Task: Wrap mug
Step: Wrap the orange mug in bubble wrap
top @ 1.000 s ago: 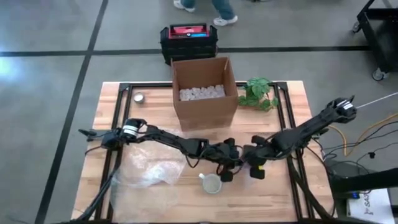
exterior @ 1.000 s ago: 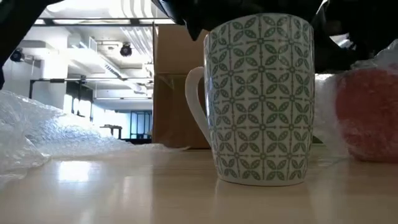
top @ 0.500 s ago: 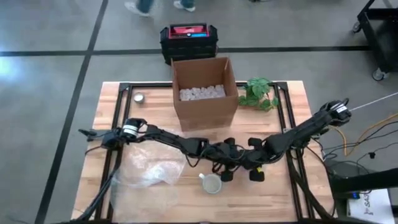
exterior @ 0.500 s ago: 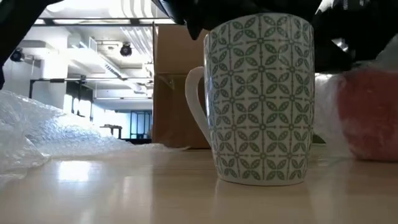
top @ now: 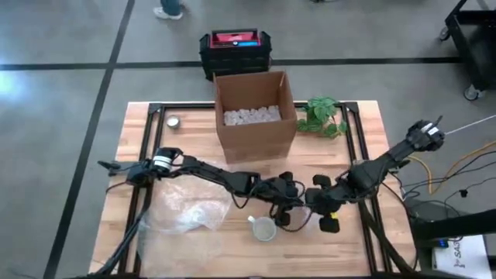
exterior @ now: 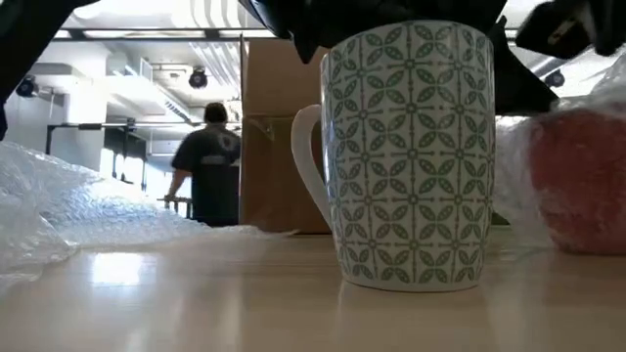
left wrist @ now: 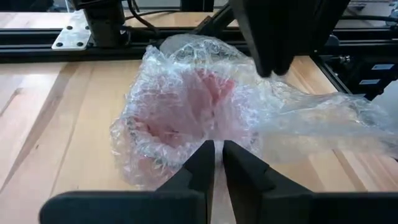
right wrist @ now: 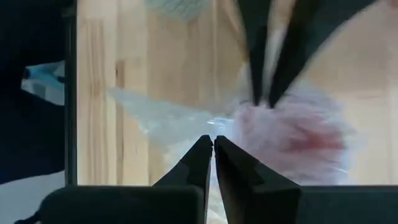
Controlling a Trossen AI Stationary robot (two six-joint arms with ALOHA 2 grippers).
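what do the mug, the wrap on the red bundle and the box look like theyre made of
Mug: looks like glazed ceramic, glossy white with a green leaf pattern, light glinting off it. Wrap: clear plastic film, likely bubble wrap, crinkled and shiny, with red showing through. Box: brown corrugated cardboard by its look, matte, with flaps folded open.

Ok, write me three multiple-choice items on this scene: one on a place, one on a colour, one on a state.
1. Where do the white packing peanuts lie?
A. in the cardboard box
B. on the floor
C. under the plant

2. What colour is the pattern on the mug?
A. red
B. green
C. blue

3. How is the mug now?
A. wrapped
B. tipped on its side
C. upright and bare

Key: 1 A, the open box shows them inside; 2 B, green leaves on white; 3 C, it stands on its base with no wrap on it.
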